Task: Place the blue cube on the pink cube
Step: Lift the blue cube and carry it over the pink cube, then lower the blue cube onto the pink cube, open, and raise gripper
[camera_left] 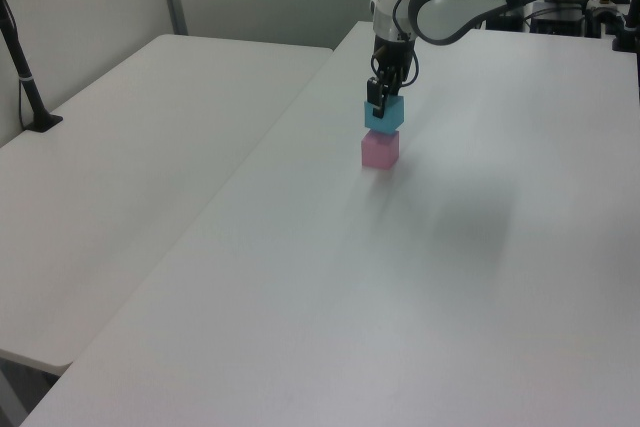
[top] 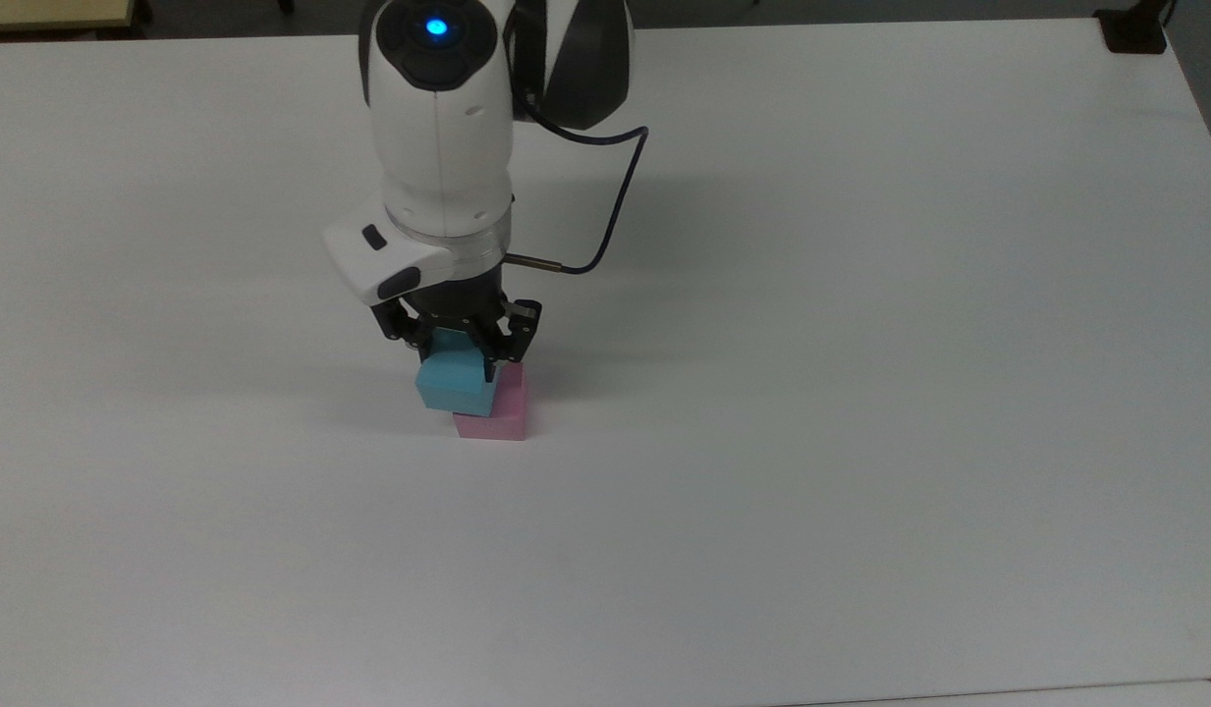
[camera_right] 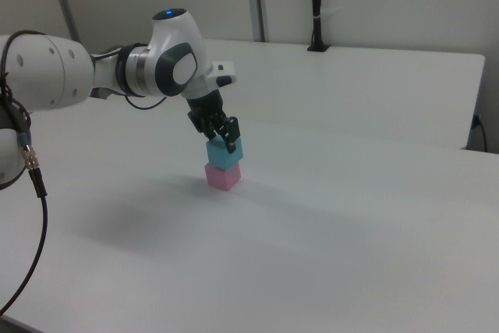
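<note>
Here the small sky-blue matte cube (top: 453, 382) was held clenched between the black fingers of the white arm's gripper (top: 458, 355), and it was carried directly above the small pastel-pink matte cube (top: 501, 413), which rested on the plain white tabletop (top: 860, 393). In the top view the blue cube was seen offset toward the top view's left of the pink one, so that only the right-hand and near parts of the pink cube were left uncovered; part of that offset may be put down to the camera's angle on a raised object. In the left view the blue cube (camera_left: 383, 114) appeared squarely over the pink cube (camera_left: 380, 149), their faces close together or just touching; which of the two could not be told. In the right view the same stack was shown, blue (camera_right: 224, 153) over pink (camera_right: 223, 175), with edges nearly parallel. The coming move was judged to turn on this vertical relation: the target lay straight below the gripper, so that a short descent and a release would be called for. No brand, label or legible writing was seen on either cube or on the tabletop.
</note>
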You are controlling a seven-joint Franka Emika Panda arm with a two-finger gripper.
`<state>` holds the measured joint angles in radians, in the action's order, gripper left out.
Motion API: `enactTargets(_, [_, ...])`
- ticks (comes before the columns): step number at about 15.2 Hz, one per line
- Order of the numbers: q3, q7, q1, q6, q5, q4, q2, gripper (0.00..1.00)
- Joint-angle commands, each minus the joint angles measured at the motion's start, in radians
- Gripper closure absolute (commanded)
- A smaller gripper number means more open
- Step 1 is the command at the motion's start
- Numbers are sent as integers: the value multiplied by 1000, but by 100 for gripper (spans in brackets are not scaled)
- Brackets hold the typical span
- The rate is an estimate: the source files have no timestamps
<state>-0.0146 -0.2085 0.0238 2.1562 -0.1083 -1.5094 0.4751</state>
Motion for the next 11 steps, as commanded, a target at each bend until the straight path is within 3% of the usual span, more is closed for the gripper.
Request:
enactTargets(1, [-11, -15, 24, -3, 9, -23, -9, 25])
enactTargets(2, [-11, -17, 31, -3, 7, -25, -9, 0])
enactTargets(6, [-11, -15, 36, -25, 4, -26, -64, 0])
enactTargets(11, [-14, -15, 28, -255, 7, -26, -226, 0])
